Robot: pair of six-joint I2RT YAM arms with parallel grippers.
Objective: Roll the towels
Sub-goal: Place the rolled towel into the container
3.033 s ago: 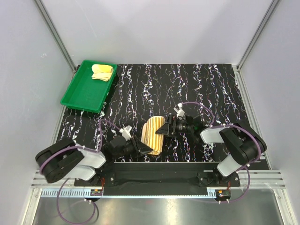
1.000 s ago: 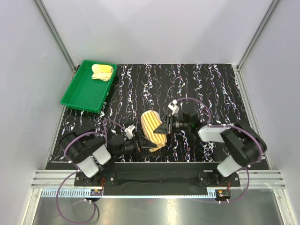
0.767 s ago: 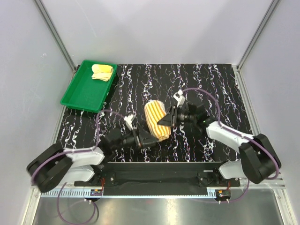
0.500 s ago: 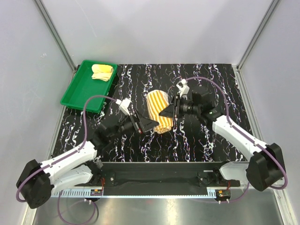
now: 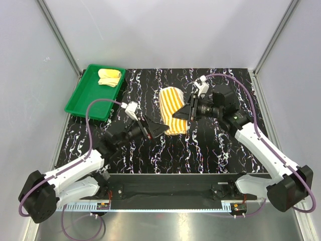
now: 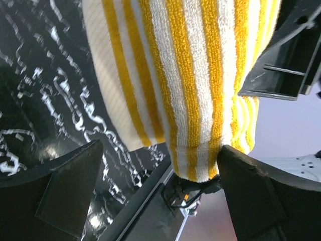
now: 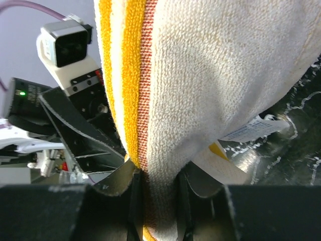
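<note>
Striped towel (image 5: 173, 108) hangs over the mat (image 5: 225, 150), clamped in my right gripper (image 5: 183, 114); my left gripper (image 5: 159, 127) gapes at its lower edge, holding nothing. With one pinch, it may slip or unfurl. Yellow towel (image 5: 109, 77) lies in the tray (image 5: 85, 103).

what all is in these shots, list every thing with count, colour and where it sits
orange-and-cream striped cloth towel: 1, orange and cream stripes with a pale back, held up over the middle of the table
plain pale yellow cloth towel: 1, pale yellow, far end of the tray
green plastic tray: 1, green, far-left corner of the table
black white-veined table top: 1, black with white streaks, under everything
left gripper: 1, black, open, at the striped towel's near-left corner
right gripper: 1, black, shut on the striped towel's edge
</note>
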